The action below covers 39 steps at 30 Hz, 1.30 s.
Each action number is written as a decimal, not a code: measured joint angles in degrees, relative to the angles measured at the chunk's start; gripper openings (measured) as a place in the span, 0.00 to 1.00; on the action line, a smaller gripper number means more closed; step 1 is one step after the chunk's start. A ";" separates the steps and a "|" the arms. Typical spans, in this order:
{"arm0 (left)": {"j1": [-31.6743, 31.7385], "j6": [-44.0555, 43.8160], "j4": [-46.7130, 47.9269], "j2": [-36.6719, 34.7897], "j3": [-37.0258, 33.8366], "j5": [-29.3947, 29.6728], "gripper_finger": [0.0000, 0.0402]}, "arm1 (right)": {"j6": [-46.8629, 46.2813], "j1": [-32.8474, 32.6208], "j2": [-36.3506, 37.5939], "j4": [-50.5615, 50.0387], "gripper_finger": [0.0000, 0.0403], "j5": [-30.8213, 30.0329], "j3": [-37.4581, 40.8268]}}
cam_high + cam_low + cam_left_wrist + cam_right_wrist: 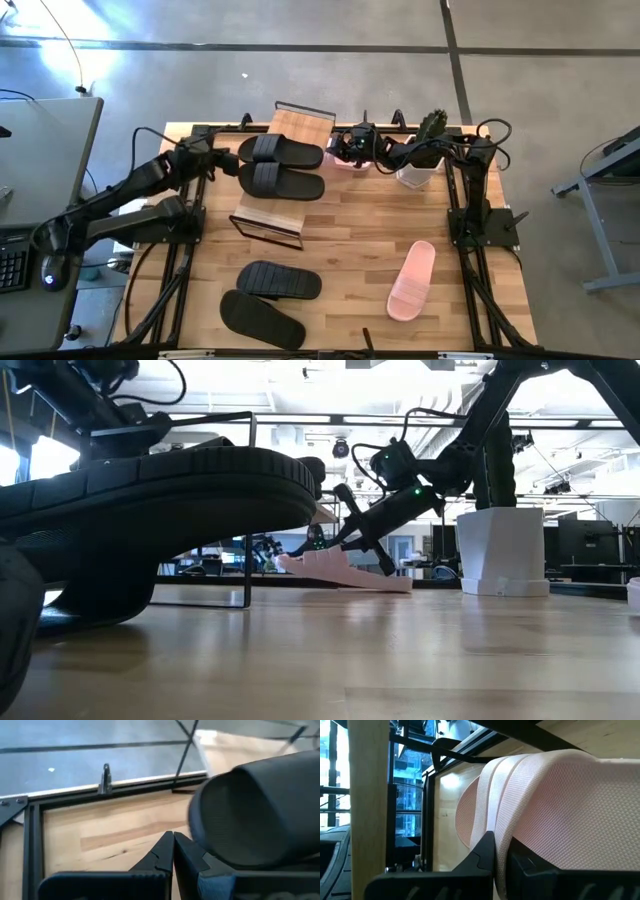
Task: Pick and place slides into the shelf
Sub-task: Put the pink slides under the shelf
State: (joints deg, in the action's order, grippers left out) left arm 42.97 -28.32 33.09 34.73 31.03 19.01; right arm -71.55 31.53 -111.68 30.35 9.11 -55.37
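The bamboo shelf (268,214) stands mid-table with two black slides (281,150) (282,182) lying across its boards. My left gripper (222,158) (173,836) is shut beside the left end of one of them (260,815); whether it touches, I cannot tell. My right gripper (350,150) (500,842) is shut on a pink slide (345,572) at the far edge, right of the shelf. Two more black slides (278,281) (262,318) lie sole-up and the other pink slide (411,280) lies flat on the table's near half. My right gripper pinches the pink slide's wide strap (520,820) between its two fingers (482,852), at the strap's edge. The fingers slant down from the table's right. In the low view the slide sits tilted, its right end (400,584) low near the table and its left end raised.
A white pot with a cactus (418,172) (503,550) stands close to the right arm at the far right. The black frame rail (100,795) runs along the table's far edge. A desk with a keyboard (12,265) is left of the table. Bare wood lies between shelf and pink slide.
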 joint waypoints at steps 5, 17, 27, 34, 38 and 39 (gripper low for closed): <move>4.21 2.19 -3.27 4.14 0.00 -9.63 0.00 | -0.34 0.00 0.02 -0.04 0.00 -0.07 0.00; 5.41 3.24 -7.05 9.02 0.00 -13.41 0.00 | -0.17 0.04 0.02 -0.11 0.00 0.93 -0.02; 5.39 3.96 -7.08 9.00 0.00 -14.24 0.00 | 2.19 -0.02 0.02 -0.13 0.11 -0.26 -0.01; 5.39 4.29 -6.92 9.00 0.00 -14.19 0.00 | 2.95 -0.04 0.02 -0.24 0.27 -3.13 -0.02; 5.39 4.29 -6.90 9.00 0.00 -14.10 0.00 | 4.55 -0.14 0.02 -1.24 0.32 -3.15 -0.02; 5.39 4.29 -6.88 9.00 0.00 -14.09 0.00 | 4.55 -0.32 0.02 -1.43 0.33 -3.29 -0.02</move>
State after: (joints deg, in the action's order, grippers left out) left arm 48.36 -24.03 26.22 43.72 31.03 4.92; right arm -67.00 31.21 -111.66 28.92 5.82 -55.40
